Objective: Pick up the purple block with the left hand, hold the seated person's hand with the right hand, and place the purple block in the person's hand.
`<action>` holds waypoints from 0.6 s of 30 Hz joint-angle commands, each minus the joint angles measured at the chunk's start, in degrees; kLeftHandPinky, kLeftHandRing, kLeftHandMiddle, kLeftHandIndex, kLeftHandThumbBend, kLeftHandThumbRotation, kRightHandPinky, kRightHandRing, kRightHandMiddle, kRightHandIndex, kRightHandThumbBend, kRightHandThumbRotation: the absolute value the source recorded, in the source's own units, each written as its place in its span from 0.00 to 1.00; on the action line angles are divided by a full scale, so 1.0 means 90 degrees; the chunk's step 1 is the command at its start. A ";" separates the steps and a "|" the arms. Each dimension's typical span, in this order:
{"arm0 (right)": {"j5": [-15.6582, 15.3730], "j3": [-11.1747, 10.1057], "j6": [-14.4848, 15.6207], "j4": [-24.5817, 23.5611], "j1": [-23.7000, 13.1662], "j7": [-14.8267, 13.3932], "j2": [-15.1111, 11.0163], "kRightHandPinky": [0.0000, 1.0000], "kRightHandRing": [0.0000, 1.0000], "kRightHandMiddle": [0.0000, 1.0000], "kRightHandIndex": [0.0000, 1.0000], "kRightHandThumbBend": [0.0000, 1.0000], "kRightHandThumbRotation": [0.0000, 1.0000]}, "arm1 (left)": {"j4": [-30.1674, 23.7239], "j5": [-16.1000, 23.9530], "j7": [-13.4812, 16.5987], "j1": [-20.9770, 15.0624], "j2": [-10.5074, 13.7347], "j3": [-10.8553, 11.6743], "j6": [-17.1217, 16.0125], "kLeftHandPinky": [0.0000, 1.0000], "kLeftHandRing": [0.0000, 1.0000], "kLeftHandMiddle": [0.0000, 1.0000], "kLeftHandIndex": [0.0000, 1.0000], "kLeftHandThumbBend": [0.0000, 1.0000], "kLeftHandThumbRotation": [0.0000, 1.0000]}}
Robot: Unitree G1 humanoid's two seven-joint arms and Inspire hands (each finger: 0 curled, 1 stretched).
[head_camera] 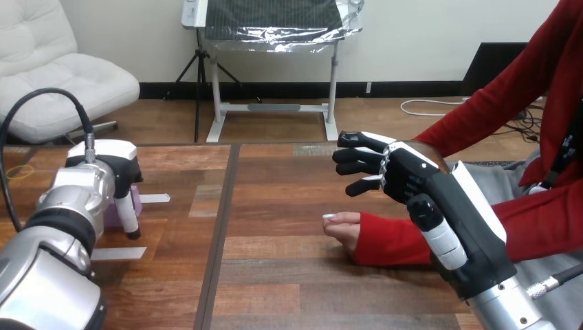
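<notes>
The purple block [136,199] sits on the table at the left, mostly covered by my left hand [110,172]. That hand comes down over the block, with its thumb [127,216] reaching to the tabletop against the block's near face. My right hand [402,175] hovers open above the table at the right, fingers stretched out toward the left. Below and left of it, the person's hand [344,227] rests on the wood in a loose fist, apart from my right hand. A second red sleeve [495,103] runs down behind my right hand; that hand is hidden.
Two white tape strips [155,198] [118,253] lie beside the block. A yellow ring [20,172] lies near the table's left edge. A dark seam [220,234] runs down the table between my hands.
</notes>
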 commanded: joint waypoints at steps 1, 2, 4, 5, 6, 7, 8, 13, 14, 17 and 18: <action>0.0026 -0.0119 -0.0037 -0.0288 -0.0170 -0.0009 -0.0079 0.64 0.75 0.77 0.80 1.00 1.00 | 0.0013 0.0048 0.0013 -0.0376 -0.0091 -0.0069 0.0042 0.85 0.88 0.88 0.85 0.73 0.00; 0.0029 -0.0120 -0.0048 -0.0282 -0.0173 -0.0007 -0.0078 0.64 0.75 0.77 0.80 1.00 1.00 | 0.0013 0.0045 0.0011 -0.0373 -0.0092 -0.0065 0.0044 0.85 0.88 0.88 0.85 0.73 0.00; 0.0023 -0.0122 -0.0059 -0.0277 -0.0179 -0.0004 -0.0083 0.64 0.75 0.77 0.80 1.00 1.00 | 0.0016 0.0055 0.0019 -0.0357 -0.0091 -0.0076 0.0035 0.85 0.88 0.88 0.85 0.72 0.00; 0.0020 -0.0123 -0.0061 -0.0277 -0.0180 -0.0004 -0.0085 0.64 0.75 0.77 0.80 1.00 1.00 | 0.0017 0.0059 0.0021 -0.0353 -0.0091 -0.0079 0.0032 0.85 0.88 0.88 0.85 0.72 0.00; 0.0018 -0.0125 -0.0062 -0.0278 -0.0177 -0.0010 -0.0080 0.64 0.75 0.77 0.80 1.00 1.00 | 0.0019 0.0058 0.0029 -0.0345 -0.0095 -0.0078 0.0041 0.85 0.88 0.88 0.85 0.72 0.00; 0.0017 -0.0125 -0.0063 -0.0279 -0.0174 -0.0015 -0.0075 0.64 0.75 0.77 0.80 1.00 1.00 | 0.0021 0.0056 0.0033 -0.0340 -0.0098 -0.0075 0.0049 0.85 0.88 0.88 0.85 0.71 0.00; 0.0016 -0.0125 -0.0064 -0.0279 -0.0172 -0.0018 -0.0072 0.64 0.75 0.77 0.80 1.00 1.00 | 0.0022 0.0054 0.0037 -0.0336 -0.0100 -0.0073 0.0054 0.85 0.88 0.88 0.85 0.71 0.00; 0.0020 -0.0125 -0.0054 -0.0290 -0.0163 -0.0015 -0.0076 0.64 0.75 0.77 0.80 1.00 1.00 | 0.0027 0.0068 0.0046 -0.0319 -0.0117 -0.0087 0.0090 0.83 0.87 0.88 0.84 0.70 0.00; 0.0021 -0.0125 -0.0051 -0.0293 -0.0162 -0.0015 -0.0075 0.64 0.75 0.77 0.80 1.00 1.00 | 0.0028 0.0071 0.0049 -0.0316 -0.0117 -0.0090 0.0090 0.82 0.87 0.88 0.84 0.70 0.00; 0.0036 -0.0121 -0.0042 -0.0303 -0.0159 -0.0007 -0.0075 0.64 0.75 0.77 0.80 1.00 1.00 | 0.0032 0.0098 0.0084 -0.0295 -0.0114 -0.0115 0.0069 0.80 0.87 0.87 0.84 0.68 0.00; 0.0039 -0.0120 -0.0043 -0.0303 -0.0159 -0.0003 -0.0077 0.64 0.75 0.77 0.80 1.00 1.00 | 0.0031 0.0105 0.0090 -0.0290 -0.0116 -0.0122 0.0068 0.80 0.86 0.87 0.83 0.67 0.00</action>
